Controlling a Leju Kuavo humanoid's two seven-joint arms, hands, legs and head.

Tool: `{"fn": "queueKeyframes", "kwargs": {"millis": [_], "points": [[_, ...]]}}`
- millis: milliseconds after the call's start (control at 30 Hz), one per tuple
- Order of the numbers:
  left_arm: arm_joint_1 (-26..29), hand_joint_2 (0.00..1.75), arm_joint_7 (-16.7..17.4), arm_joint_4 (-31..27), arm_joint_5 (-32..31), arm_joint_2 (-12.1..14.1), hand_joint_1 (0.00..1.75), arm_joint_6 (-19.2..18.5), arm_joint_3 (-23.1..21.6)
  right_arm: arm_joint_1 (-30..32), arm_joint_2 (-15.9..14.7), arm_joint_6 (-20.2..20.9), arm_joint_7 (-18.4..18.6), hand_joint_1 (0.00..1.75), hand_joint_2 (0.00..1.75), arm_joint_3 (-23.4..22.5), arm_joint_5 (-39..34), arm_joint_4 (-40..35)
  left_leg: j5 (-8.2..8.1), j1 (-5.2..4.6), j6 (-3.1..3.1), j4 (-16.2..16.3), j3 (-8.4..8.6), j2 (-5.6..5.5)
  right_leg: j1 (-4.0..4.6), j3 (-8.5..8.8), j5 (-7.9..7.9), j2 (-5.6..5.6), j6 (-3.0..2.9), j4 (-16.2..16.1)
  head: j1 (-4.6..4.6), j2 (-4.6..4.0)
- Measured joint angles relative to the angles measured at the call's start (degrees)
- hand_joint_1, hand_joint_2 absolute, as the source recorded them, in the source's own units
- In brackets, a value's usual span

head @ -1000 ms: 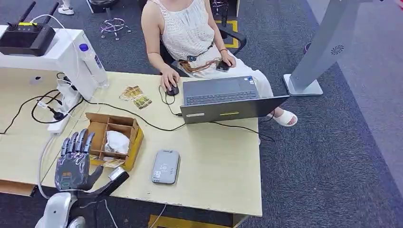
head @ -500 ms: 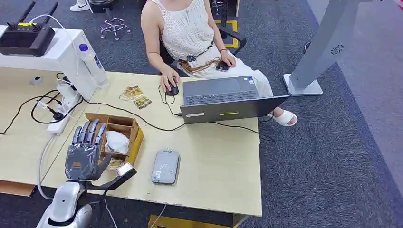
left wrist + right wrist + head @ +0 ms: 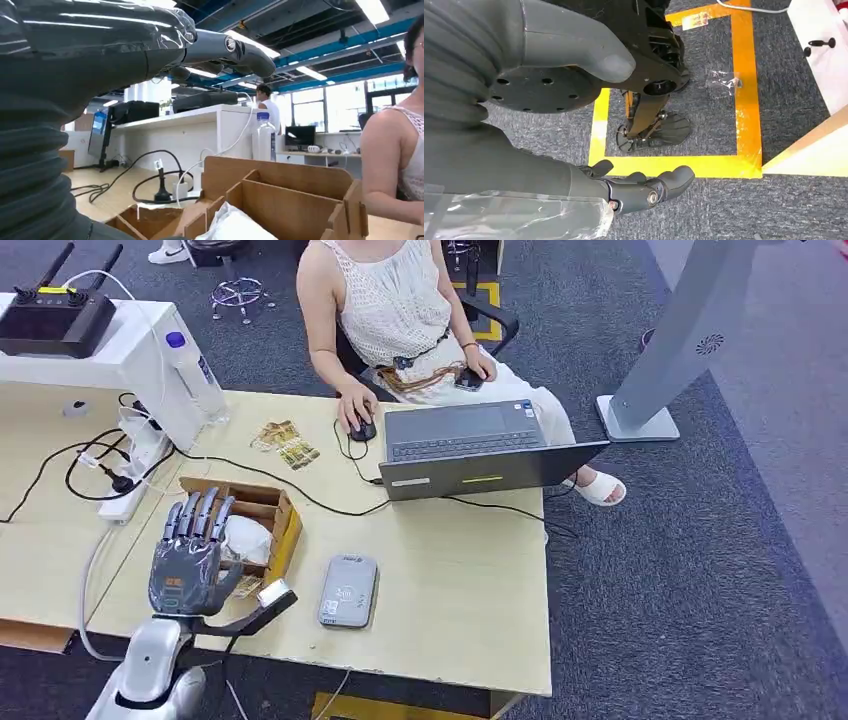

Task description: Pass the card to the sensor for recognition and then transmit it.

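while empty, left hand [image 3: 188, 565] fingers [image 3: 203, 514] spread over cardboard box [image 3: 272, 508]

The counter [image 3: 470, 590] is pale wood. The box [image 3: 283, 530] is brown cardboard. The sensor [image 3: 348, 592] is grey. The laptop [image 3: 470, 445] is dark grey. The left hand [image 3: 188, 558] is dark grey. The carpet [image 3: 700, 570] is dark blue-grey, with yellow tape [image 3: 744, 90].

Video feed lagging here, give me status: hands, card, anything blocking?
Left hand open, over cardboard box. Right hand hanging at side, holding nothing. Card not picked up. Sensor unobstructed beside box.
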Motion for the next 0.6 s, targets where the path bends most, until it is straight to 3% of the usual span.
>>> {"fn": "queueKeyframes", "kwargs": {"millis": [333, 467, 600], "points": [[0.07, 1.75, 0.18, -0.02, -0.24, -0.07, 0.0, 0.59, -0.33, 0.02, 0.0, -0.09, 0.0, 0.0, 1.75, 0.0, 0.0, 0.0, 0.0, 0.0, 0.0, 0.0, 0.0, 0.0, 0.0, 0.0, 0.0, 0.01, 0.0, 0.01, 0.0, 0.0], [0.9, 1.75, 1.22, -1.93, -2.14, -0.39, 0.0, 9.62, -0.31, 0.04, -0.02, -0.31, -0.18, 0.0, 1.75, -0.02, 0.0, 0.02, 0.0, 0.0, 0.0, 0.0, -0.01, 0.0, 0.0, 0.0, 0.0, 0.0, 0.0, 0.0, 0.0, 0.0], [3.3, 1.75, -1.34, -6.91, -3.61, -0.66, 0.0, 12.17, -0.31, 0.06, 0.0, -0.77, -0.57, 0.0, 1.75, -0.04, 0.02, 0.04, -0.01, 0.0, 0.0, 0.0, -0.01, 0.01, 0.0, 0.0, 0.0, 0.02, 0.0, 0.0, 0.0, 0.0]]}}
